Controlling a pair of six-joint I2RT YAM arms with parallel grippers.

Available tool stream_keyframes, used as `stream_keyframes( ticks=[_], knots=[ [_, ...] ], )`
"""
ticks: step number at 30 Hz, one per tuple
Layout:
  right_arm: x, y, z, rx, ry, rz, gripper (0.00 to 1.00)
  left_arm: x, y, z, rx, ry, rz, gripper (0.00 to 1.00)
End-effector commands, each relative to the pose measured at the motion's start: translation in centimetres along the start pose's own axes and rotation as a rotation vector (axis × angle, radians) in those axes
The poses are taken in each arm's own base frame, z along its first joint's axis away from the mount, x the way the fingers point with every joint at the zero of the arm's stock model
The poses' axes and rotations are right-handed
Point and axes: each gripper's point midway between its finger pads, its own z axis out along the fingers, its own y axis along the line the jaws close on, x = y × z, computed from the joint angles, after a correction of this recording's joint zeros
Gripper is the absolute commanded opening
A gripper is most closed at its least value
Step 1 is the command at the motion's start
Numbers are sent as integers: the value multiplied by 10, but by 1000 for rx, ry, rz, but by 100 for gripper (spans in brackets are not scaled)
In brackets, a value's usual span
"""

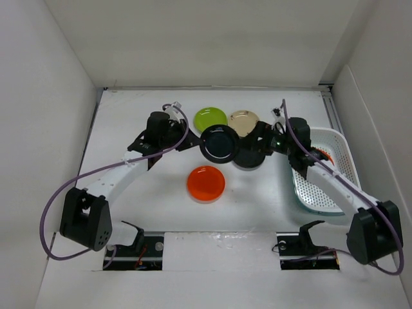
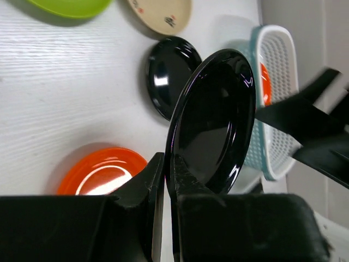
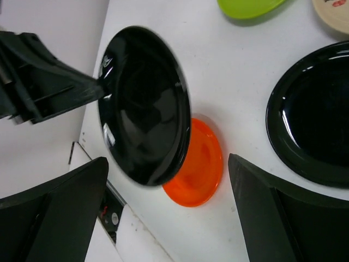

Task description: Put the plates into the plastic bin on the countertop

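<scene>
Black arm bases (image 1: 84,219) at matte white countertop (image 1: 257,199), white walls (image 1: 45,96) around

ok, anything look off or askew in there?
Nothing spilled or broken. Only oddity: one black plate is off the countertop, pinched by its rim in the shut left gripper and tilted steeply, facing the open right gripper. The orange plate and green plate lie flat.

I'm holding one glossy black round plate (image 2: 215,120) up on edge, lifted off the matte white countertop (image 1: 141,129). A second black plate (image 2: 166,82) is lying flat beside it. A lime green plate (image 1: 210,117) and a beige marked plate (image 1: 243,120) are sitting behind. One glossy orange plate (image 2: 103,172) is lying nearer me, and a second orange plate (image 2: 265,82) is resting inside the pale perforated plastic bin (image 1: 317,192) on the right.
</scene>
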Motion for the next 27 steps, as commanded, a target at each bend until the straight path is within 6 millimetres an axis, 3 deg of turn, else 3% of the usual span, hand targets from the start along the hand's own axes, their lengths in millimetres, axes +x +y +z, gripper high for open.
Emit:
stream_keyframes(
  ticks=[1, 4, 6, 7, 8, 9, 10, 11, 12, 13, 14, 15, 16, 18, 19, 20, 22, 23, 26, 27],
  knots=[
    [-28, 27, 21, -67, -83, -111, 96, -16, -66, -30, 258, -18, 105, 0],
    [-25, 31, 33, -69, -78, -99, 95, -13, -75, -35, 310, -8, 123, 0],
    [-24, 34, 37, -84, -82, -109, 85, -10, -78, -38, 330, -2, 122, 0],
    [-24, 35, 37, -85, -81, -95, 74, -10, -78, -38, 331, -2, 122, 0],
    [-26, 37, 37, -93, -90, -91, 34, -10, -78, -38, 331, -2, 122, 0],
    [-31, 42, 33, -96, -112, -82, 8, -10, -71, -33, 300, -1, 108, 9],
    [-32, 39, 30, -79, -130, -81, 0, -12, -67, -32, 270, -8, 98, 9],
    [-38, 29, 25, -45, -161, -62, 0, -13, -56, -29, 208, -22, 78, 59],
    [-47, 28, 19, -36, -195, -48, 0, -14, -49, -27, 173, -31, 68, 90],
    [-50, 18, 13, -8, -221, -28, 0, -17, -42, -25, 134, -48, 60, 100],
    [-61, 19, -1, -4, -274, -14, 0, -20, -39, -31, 96, -65, 52, 100],
    [-69, 4, -10, 55, -319, 12, 0, -26, -25, -31, 18, -108, 41, 100],
    [-85, -22, -27, 142, -390, 58, 0, -33, -23, -35, -15, -138, 39, 100],
    [-92, -58, -61, 311, -463, 187, 0, -40, -2, -47, -142, -199, 33, 100],
    [-107, -94, -92, 460, -575, 259, 0, -42, 3, -51, -175, -219, 30, 100],
    [-93, -120, -109, 572, -573, 334, 0, -44, 8, -55, -203, -236, 28, 100],
    [-92, -147, -149, 704, -684, 416, 0, -47, 18, -66, -271, -272, 23, 100],
    [-84, -171, -172, 783, -720, 471, 0, -43, 25, -65, -289, -267, 21, 100],
    [-74, -198, -217, 905, -816, 534, 0, -34, 34, -68, -311, -256, 17, 100],
    [-63, -209, -221, 941, -808, 565, 0, -26, 38, -67, -312, -241, 6, 100]
  ],
)
